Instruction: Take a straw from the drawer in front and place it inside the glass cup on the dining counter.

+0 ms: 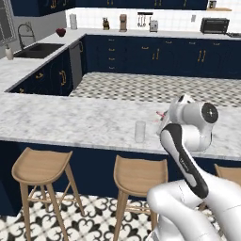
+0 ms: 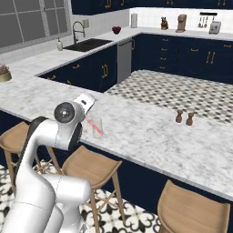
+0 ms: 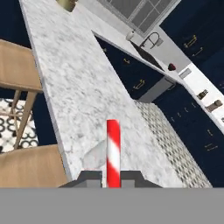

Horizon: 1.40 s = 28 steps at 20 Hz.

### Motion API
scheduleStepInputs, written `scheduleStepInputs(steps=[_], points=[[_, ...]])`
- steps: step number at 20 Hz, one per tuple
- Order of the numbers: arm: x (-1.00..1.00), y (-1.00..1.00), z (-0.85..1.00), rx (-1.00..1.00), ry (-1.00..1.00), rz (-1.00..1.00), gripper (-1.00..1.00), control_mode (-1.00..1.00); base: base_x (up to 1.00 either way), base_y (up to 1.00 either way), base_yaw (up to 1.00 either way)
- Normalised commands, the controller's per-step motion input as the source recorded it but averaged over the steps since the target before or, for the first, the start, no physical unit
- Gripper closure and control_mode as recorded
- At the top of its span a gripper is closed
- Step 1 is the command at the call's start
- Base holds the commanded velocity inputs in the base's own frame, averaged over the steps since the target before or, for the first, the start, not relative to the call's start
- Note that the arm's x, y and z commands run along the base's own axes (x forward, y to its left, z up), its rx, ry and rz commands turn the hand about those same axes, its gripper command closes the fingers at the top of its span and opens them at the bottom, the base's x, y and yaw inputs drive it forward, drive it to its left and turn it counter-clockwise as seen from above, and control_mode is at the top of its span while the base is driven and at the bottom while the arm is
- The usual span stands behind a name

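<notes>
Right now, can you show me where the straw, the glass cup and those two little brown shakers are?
straw (image 3: 113, 151): hand view, middle of its striped shaft.
glass cup (image 1: 140, 131): left base view, its clear side wall.
brown shakers (image 2: 179, 116): right base view, body of the left one.

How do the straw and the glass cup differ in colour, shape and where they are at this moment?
The straw is red with white stripes and opaque; the glass cup is clear and colourless. The straw is a thin straight stick; the glass cup is a wider cylinder, taller than wide. The straw is held between the shut fingers above the dining counter; the glass cup stands upright on it, near its front edge. Both are near the same stretch of counter.
</notes>
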Motion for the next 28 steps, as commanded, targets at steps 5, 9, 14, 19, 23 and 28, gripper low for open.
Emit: scheduleStepInputs(steps=[5,9,14,19,23,28], points=[[0.04,-0.02,0.76,0.20,0.17,0.08,1.00,-1.00,0.00,0.00,0.00],[0.01,0.00,0.33,0.19,0.11,0.12,1.00,-1.00,0.00,0.00,0.00],[0.14,0.00,0.00,0.34,0.06,0.20,1.00,-1.00,0.00,0.00,0.00],[0.29,0.00,0.00,0.36,0.18,0.29,1.00,-1.00,0.00,0.00,0.00],[0.45,-0.11,0.00,0.33,0.05,0.37,1.00,-1.00,0.00,0.00,0.00],[0.39,-0.28,-0.04,0.20,-0.25,0.33,1.00,-1.00,0.00,0.00,0.00]])
